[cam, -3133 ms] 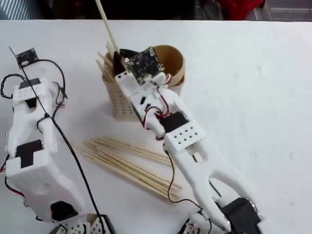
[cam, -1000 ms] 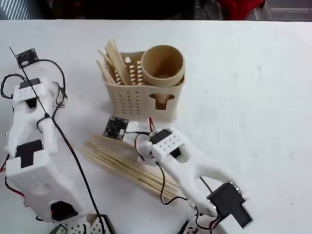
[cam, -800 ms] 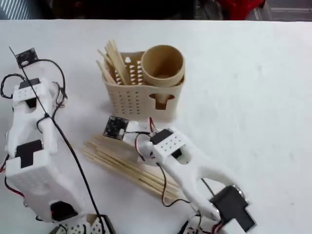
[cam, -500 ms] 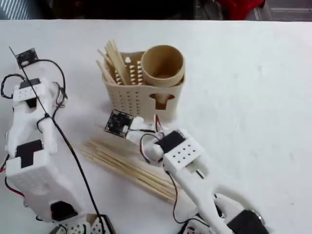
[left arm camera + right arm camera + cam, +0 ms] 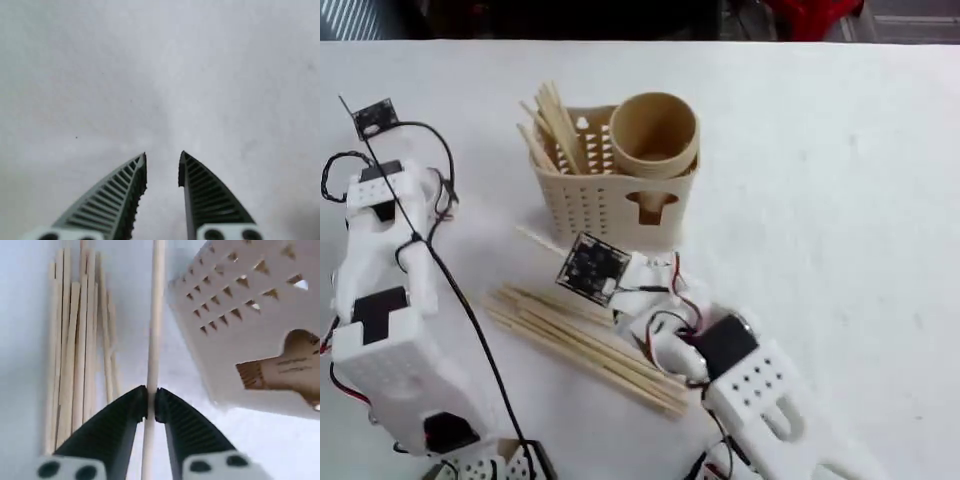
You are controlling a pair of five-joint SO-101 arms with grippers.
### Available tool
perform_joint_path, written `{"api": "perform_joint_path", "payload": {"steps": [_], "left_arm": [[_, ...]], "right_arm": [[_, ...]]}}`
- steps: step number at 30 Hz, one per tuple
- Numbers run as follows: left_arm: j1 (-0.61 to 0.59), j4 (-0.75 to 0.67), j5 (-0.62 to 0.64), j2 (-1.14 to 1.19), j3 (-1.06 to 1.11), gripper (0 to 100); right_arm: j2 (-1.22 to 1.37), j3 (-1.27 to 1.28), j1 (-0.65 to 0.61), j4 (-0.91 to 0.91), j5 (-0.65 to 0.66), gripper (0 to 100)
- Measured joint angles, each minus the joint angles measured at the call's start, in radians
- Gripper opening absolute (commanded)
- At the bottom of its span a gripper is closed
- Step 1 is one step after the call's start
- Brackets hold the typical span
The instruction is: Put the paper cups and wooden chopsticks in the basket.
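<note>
Site presents as a robotics lab bench: plain white table (image 5: 860, 180) carrying left arm (image 5: 385, 330) and right arm (image 5: 760, 385), with loose wiring (image 5: 470, 310) and bare circuit boards (image 5: 593, 268).

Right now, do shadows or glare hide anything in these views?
High view: even light, soft shadows; the held chopstick looks pale against the bright table, while the basket and loose chopsticks stand out. Right wrist view: no glare, the right gripper plainly shut on the held chopstick. Left wrist view: the left gripper open over the table, only faint shading.
</note>
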Motion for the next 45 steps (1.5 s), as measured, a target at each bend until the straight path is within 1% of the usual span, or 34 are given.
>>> {"api": "perform_joint_path", "payload": {"steps": [4, 7, 11, 14, 18, 22, 25, 30, 34, 39, 40, 42, 45], "left_arm": [[0.000, 0.000, 0.000, 0.000, 0.000, 12], [0.000, 0.000, 0.000, 0.000, 0.000, 12], [0.000, 0.000, 0.000, 0.000, 0.000, 12], [0.000, 0.000, 0.000, 0.000, 0.000, 12], [0.000, 0.000, 0.000, 0.000, 0.000, 12], [0.000, 0.000, 0.000, 0.000, 0.000, 12], [0.000, 0.000, 0.000, 0.000, 0.000, 12], [0.000, 0.000, 0.000, 0.000, 0.000, 12], [0.005, 0.000, 0.000, 0.000, 0.000, 12], [0.012, 0.000, 0.000, 0.000, 0.000, 12], [0.012, 0.000, 0.000, 0.000, 0.000, 12], [0.011, 0.000, 0.000, 0.000, 0.000, 12], [0.011, 0.000, 0.000, 0.000, 0.000, 12]], "right_arm": [[-0.117, -0.008, 0.000, 0.000, -0.015, 1.6], [-0.147, -0.100, 0.000, -0.009, -0.097, 1.6], [-0.126, -0.276, 0.000, -0.144, -0.227, 1.7], [-0.034, -0.381, 0.000, -0.311, -0.301, 1.8], [0.152, -0.488, 0.000, -0.549, -0.322, 1.8], [0.351, -0.582, 0.000, -0.715, -0.331, 1.8], [0.482, -0.617, 0.002, -0.801, -0.331, 1.8], [0.623, -0.618, 0.014, -0.865, -0.331, 1.8], [0.637, -0.557, 0.055, -0.928, -0.331, 2.2], [0.637, -0.485, 0.063, -0.939, -0.331, 14.5], [0.637, -0.482, 0.066, -0.939, -0.331, 15.4], [0.637, -0.480, 0.068, -0.939, -0.331, 15.2], [0.635, -0.480, 0.068, -0.939, -0.331, 12.1]]}}
